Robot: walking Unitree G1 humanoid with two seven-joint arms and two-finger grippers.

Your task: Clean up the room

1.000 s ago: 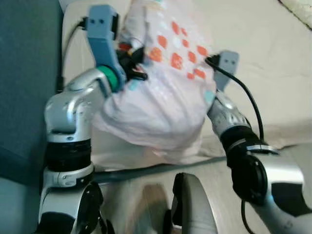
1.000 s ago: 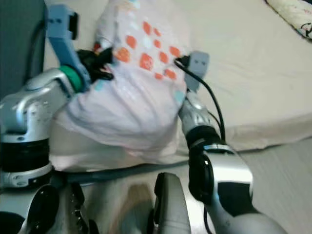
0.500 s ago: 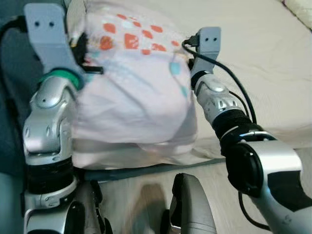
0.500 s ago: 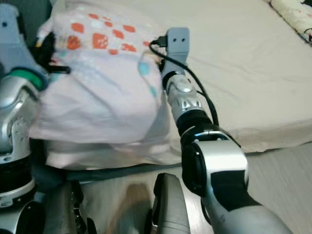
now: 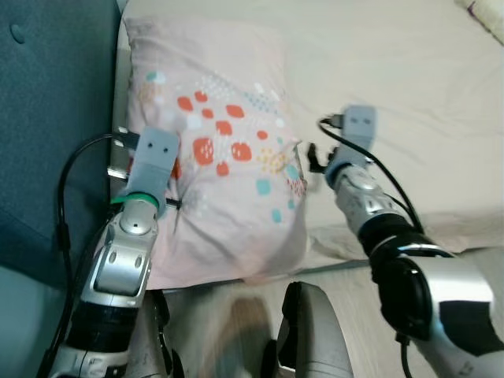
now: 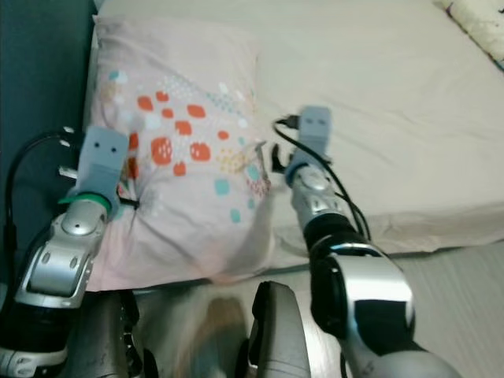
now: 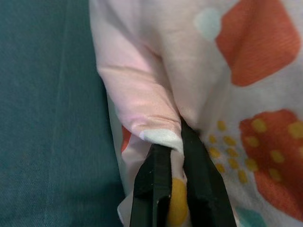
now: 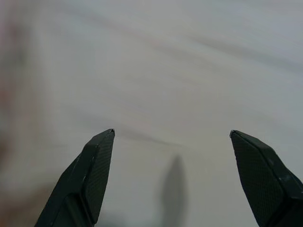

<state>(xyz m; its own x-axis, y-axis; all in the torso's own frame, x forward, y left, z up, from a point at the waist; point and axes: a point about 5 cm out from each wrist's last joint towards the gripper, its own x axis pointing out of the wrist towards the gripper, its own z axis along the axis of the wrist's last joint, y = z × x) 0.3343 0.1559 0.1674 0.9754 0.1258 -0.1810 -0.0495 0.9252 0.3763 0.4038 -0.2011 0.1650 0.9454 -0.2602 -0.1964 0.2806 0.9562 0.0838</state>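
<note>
Since 1 second earlier, the patterned pillow [image 5: 224, 165] had dropped from mid-air to lie flat on the bed [image 5: 409, 94] beside the teal headboard [image 5: 55, 118]. Left gripper [image 7: 173, 189] pinched its edge; right gripper [image 8: 173, 165] gaped, empty. Withdrawing while pinched could drag it askew.

A bed [image 5: 409, 87] under a plain cream sheet [image 6: 394, 94] takes up the upper and right parts of the frame. A pink pillow [image 5: 228, 157] with orange, teal and yellow patches lies flat on it at centre left, its long side running along the dark teal headboard [image 5: 47, 118] at the left edge. Pale floor [image 6: 465, 299] shows along the bottom, below the mattress edge. A patterned fabric [image 6: 480, 24] lies at the upper right corner.
</note>
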